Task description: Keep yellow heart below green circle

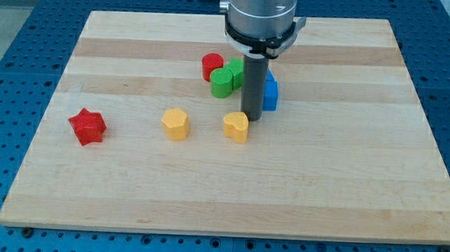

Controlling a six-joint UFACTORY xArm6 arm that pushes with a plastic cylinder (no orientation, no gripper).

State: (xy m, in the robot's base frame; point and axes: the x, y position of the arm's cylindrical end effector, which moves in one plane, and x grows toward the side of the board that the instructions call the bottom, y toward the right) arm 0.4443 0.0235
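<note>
The yellow heart (236, 126) lies near the board's middle. The green circle (223, 83) lies just above it and slightly to the left, in a tight cluster. My tip (250, 120) rests on the board at the heart's upper right edge, touching or almost touching it. The tip is below and to the right of the green circle. The rod hides part of the blue block.
A red circle (212, 65) and a second green block (236, 68) sit against the green circle. A blue block (271, 93) lies right of the rod. A second yellow block (176, 123) lies left of the heart. A red star (86, 126) lies at the view's left on the wooden board (346, 171).
</note>
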